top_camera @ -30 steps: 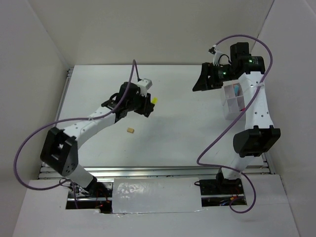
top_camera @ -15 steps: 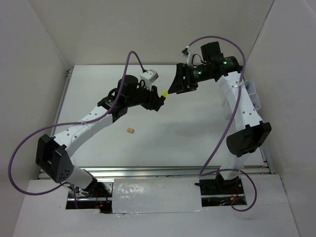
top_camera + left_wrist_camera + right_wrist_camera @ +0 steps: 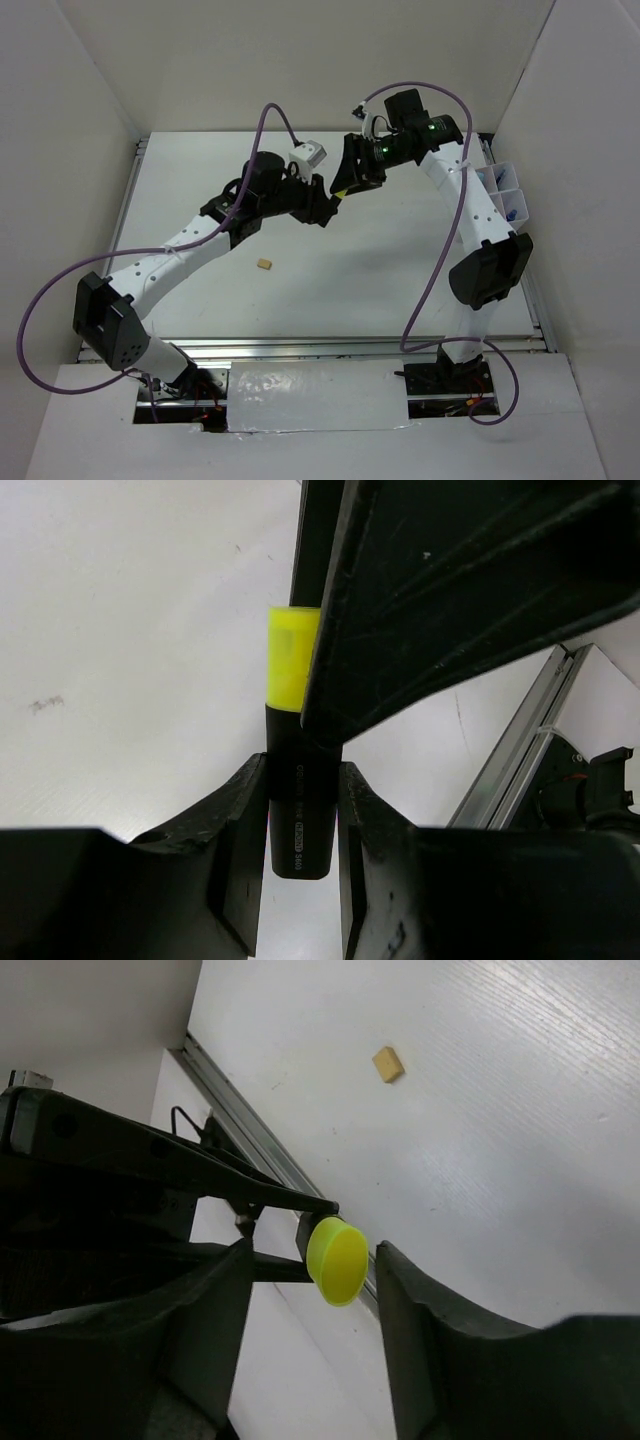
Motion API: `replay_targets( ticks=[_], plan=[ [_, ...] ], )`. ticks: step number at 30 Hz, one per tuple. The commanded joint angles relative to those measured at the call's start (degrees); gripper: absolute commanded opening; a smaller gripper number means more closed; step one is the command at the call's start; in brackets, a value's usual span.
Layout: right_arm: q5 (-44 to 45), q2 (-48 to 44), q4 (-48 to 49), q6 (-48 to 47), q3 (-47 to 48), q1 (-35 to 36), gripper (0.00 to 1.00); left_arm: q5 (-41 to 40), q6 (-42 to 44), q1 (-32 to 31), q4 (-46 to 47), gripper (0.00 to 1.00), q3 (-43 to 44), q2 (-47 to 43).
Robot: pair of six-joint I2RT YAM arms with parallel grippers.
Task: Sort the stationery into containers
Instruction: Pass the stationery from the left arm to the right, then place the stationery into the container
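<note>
Surface (image 3: 380, 270): white and flat. You see the yellow highlighter (image 3: 293, 675) raised over its far middle, so all places below are taken from that pen.

Left arm (image 3: 170, 250): reaches in to the highlighter from the near-left, with a purple cable looping above it.

Right arm (image 3: 480, 210): bends round from the right and comes at the highlighter from the far side.

Organiser tray (image 3: 505, 185): clear and divided, well to the right of the highlighter at the surface's edge. The right arm partly hides it. One compartment shows something blue, too small to name.

Left hand (image 3: 300, 800): clamped on the highlighter's black end, one finger pressed to each side. The printing on the barrel is visible but not legible.

Right hand (image 3: 315, 1255): fingers spread, one either side of the highlighter's yellow end. From its own wrist view you can see a gap on both sides, narrower on the right. From the left wrist view one of its fingers overlaps the yellow section, and contact cannot be judged there.

Yellow highlighter: held clear of the surface, its yellow end pointing into the right hand.

Tan eraser (image 3: 264, 265): a small block lying flat on the surface, well apart from the highlighter, nearer the arm bases and on the left arm's side.
</note>
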Motion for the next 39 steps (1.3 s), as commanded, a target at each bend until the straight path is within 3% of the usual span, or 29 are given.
replay_targets(
  ticks=[1,9,10,12,14,15,17,18,22,27,32,39],
  plan=[
    [-0.81,-0.71,3.03,0.62,-0.16,-0.52,0.57,0.74,-0.86,-0.47,1.99,0.0,2.83,0.53],
    [-3.36,-1.15,3.2,0.35,-1.48,-1.32,0.17,-0.32,-0.42,-0.82,1.29,0.0,3.18,0.7],
    [-3.36,-1.49,3.2,0.09,-1.65,-1.58,0.07,-0.4,-0.5,-0.82,1.28,0.03,3.1,0.7],
    [-2.92,-1.76,3.03,-0.26,-1.66,-2.01,0.0,-0.58,-0.59,-0.82,1.02,0.1,3.18,0.7],
    [-1.87,-2.37,3.03,-0.7,-1.48,-3.76,0.0,-1.63,-0.33,-0.73,0.32,0.41,3.18,0.62],
    [-1.61,-2.64,2.77,-1.57,-1.22,-4.56,0.0,-2.77,-0.24,-0.73,-1.16,0.69,3.53,0.53],
    [0.58,-3.95,1.98,-2.98,-0.43,-8.23,0.0,-6.88,0.2,-0.56,-3.54,0.85,4.06,0.09],
    [1.64,-4.57,1.54,-4.9,-0.08,-9.65,0.0,-8.13,0.11,-0.29,-5.2,0.99,3.89,-0.26],
    [9.89,-9.83,0.74,-9.74,-0.42,-18.79,0.0,-11.48,0.9,3.91,-7.59,0.99,1.96,-3.69],
    [25.34,-19.93,10.83,-20.01,-13.68,-32.48,0.0,-11.22,1.94,8.58,-9.79,0.99,-0.76,-5.27],
    [35.21,-23.29,22.09,-29.08,-24.32,-38.57,0.0,-9.72,3.71,9.64,-8.56,0.99,-3.4,-6.94],
    [37.24,-17.33,26.84,-30.84,-23.54,-42.27,0.0,-8.4,4.68,9.82,-9.09,0.99,-4.73,-7.65]
  ],
)
